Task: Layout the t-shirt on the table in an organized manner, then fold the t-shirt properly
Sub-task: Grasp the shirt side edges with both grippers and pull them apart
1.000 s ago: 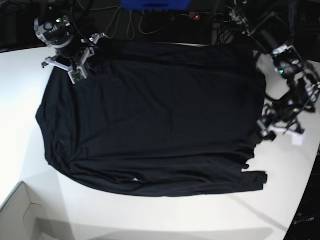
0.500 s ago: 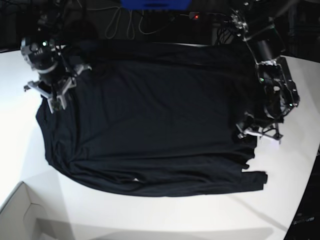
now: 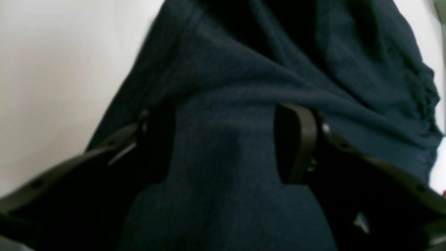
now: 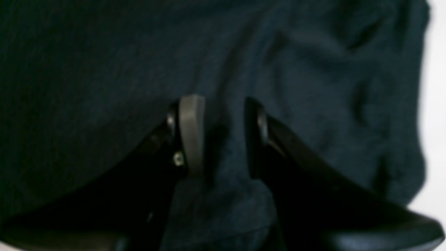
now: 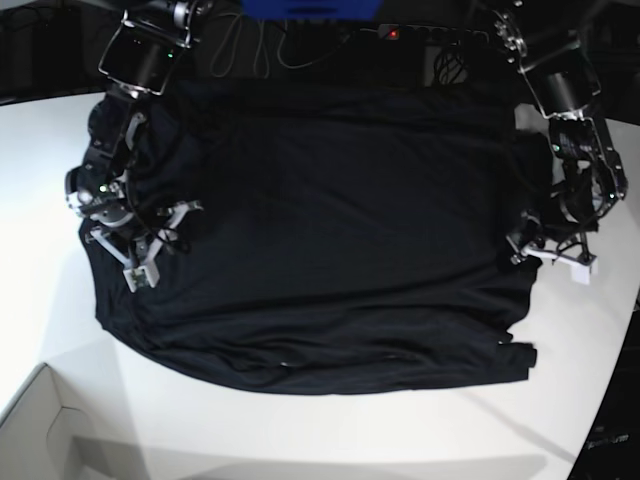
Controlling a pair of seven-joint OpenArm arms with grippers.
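The black long-sleeved t-shirt [image 5: 320, 230] lies spread flat on the white table [image 5: 300, 430], with a sleeve cuff at the lower right. My right gripper [image 5: 135, 258] is above the shirt's left part. In the right wrist view its jaws [image 4: 219, 136] stand narrow with nothing pinched between them. My left gripper [image 5: 545, 248] is at the shirt's right edge. In the left wrist view its jaws [image 3: 226, 139] stand wide apart with loose, creased fabric [image 3: 244, 69] between them and bare table [image 3: 52, 69] to the left.
A white box corner [image 5: 40, 430] sits at the lower left. Cables, a blue item [image 5: 310, 8] and a power strip with a red light [image 5: 393, 33] lie behind the table. The table's curved edge [image 5: 612, 400] runs down the right side.
My right gripper has moved from the shirt's upper left corner down over its left part, whose edge has drawn inward. My left gripper has stayed near the right edge, shifting slightly right.
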